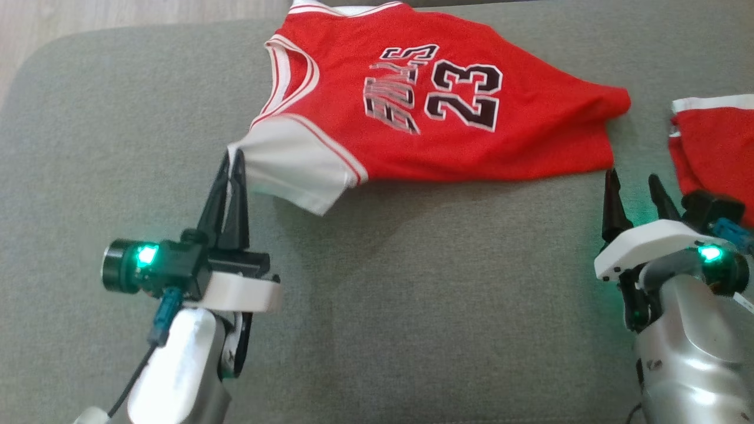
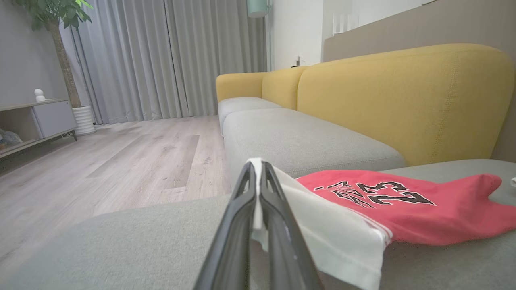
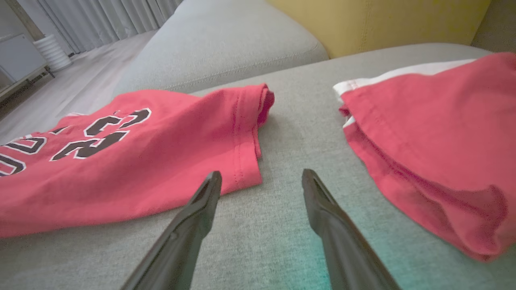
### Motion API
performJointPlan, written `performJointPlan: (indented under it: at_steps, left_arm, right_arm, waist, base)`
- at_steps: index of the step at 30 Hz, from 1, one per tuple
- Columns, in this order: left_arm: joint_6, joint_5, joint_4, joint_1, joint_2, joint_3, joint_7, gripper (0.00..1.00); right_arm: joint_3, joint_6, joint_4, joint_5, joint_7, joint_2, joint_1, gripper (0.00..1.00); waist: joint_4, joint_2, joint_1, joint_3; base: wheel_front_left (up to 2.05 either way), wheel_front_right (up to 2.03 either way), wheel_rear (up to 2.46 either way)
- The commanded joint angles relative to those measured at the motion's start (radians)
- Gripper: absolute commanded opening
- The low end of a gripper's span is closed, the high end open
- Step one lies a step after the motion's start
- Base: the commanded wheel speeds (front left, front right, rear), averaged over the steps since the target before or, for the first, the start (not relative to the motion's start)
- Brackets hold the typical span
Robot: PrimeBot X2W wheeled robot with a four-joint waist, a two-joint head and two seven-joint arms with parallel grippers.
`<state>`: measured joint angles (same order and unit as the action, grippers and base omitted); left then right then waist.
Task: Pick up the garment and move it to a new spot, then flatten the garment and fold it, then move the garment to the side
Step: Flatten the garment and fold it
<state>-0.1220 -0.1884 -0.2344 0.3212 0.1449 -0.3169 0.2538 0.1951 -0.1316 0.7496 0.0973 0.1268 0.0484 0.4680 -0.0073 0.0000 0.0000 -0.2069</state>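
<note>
The left hand (image 1: 231,159) sits at the near left of the grey sofa cushion (image 1: 412,306), its 2 dark fingers pressed together and pointing away. A fold of the white sleeve (image 1: 288,165) is pinched between them. In the left wrist view a strip of white cloth shows between the closed fingers up to the tips.

At the near right, the right hand (image 1: 631,176) has its fingers spread wide and holds nothing. Its tips are just short of the near right corner of the red jersey (image 1: 436,135). The right wrist view shows bare cushion between the 2 fingers, with the jersey's hem just beyond the left one.

The jersey lies mostly flat across the middle and far part of the cushion, with its collar to the left, its hem to the right and the number 23 facing up. A second red garment (image 1: 716,141) with white trim lies to the right, apart from the jersey.

Farther off are the yellow backrest (image 2: 395,100), a pale wooden floor (image 2: 121,161) and grey curtains (image 2: 161,60).
</note>
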Motion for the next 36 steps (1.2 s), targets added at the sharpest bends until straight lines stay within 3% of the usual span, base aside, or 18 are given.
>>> performJointPlan:
  at_steps: [1, 11, 21, 22, 23, 24, 31, 36]
  left_arm:
    - [0.003, 0.007, 0.037, 0.022, 0.009, 0.043, 0.008, 0.0]
    - [0.041, 0.042, 0.043, 0.015, -0.018, 0.034, 0.008, 0.0]
    - [0.064, 0.061, 0.04, 0.029, -0.04, 0.032, 0.008, 0.0]
    - [0.065, 0.062, 0.038, 0.03, -0.041, 0.032, 0.008, 0.0]
    - [0.066, 0.063, 0.037, 0.03, -0.043, 0.034, 0.008, 0.0]
    - [0.067, 0.064, 0.035, 0.028, -0.044, 0.035, 0.008, 0.0]
    - [0.073, 0.068, 0.003, 0.006, -0.04, 0.057, 0.008, 0.0]
    - [0.074, 0.066, -0.031, -0.019, -0.035, 0.077, 0.008, 0.0]
  right_arm:
    - [-0.019, 0.001, -0.019, -0.005, 0.001, 0.002, 0.031, 1.0]
    - [0.019, 0.001, 0.257, -0.032, 0.055, 0.002, 0.192, 1.0]
    - [0.157, 0.001, 0.435, -0.199, 0.086, 0.002, 0.29, 1.0]
    - [0.162, 0.001, 0.446, -0.207, 0.092, 0.002, 0.297, 0.78]
    - [0.166, 0.001, 0.455, -0.21, 0.1, 0.002, 0.304, 0.29]
    - [0.168, 0.001, 0.462, -0.213, 0.108, 0.002, 0.31, 0.0]
    - [0.152, 0.001, 0.473, -0.203, 0.134, 0.002, 0.324, 0.0]
    - [0.101, 0.001, 0.387, -0.162, 0.135, 0.002, 0.279, 0.0]
  waist:
    - [0.006, 0.0, 0.0, -0.002]
    - [0.025, 0.0, 0.0, -0.018]
    - [0.04, 0.0, 0.0, -0.036]
    - [0.041, 0.0, 0.0, -0.036]
    - [0.04, 0.0, 0.0, -0.035]
    - [0.039, 0.0, 0.0, -0.034]
    - [0.017, 0.0, 0.0, -0.008]
    - [-0.004, 0.0, 0.0, 0.031]
  base:
    - [0.0, 0.0, 0.0]
    - [0.0, 0.0, 0.0]
    - [0.0, 0.0, 0.0]
    - [0.0, 0.0, 0.0]
    - [0.0, 0.0, 0.0]
    - [0.0, 0.0, 0.0]
    - [0.0, 0.0, 0.0]
    - [0.0, 0.0, 0.0]
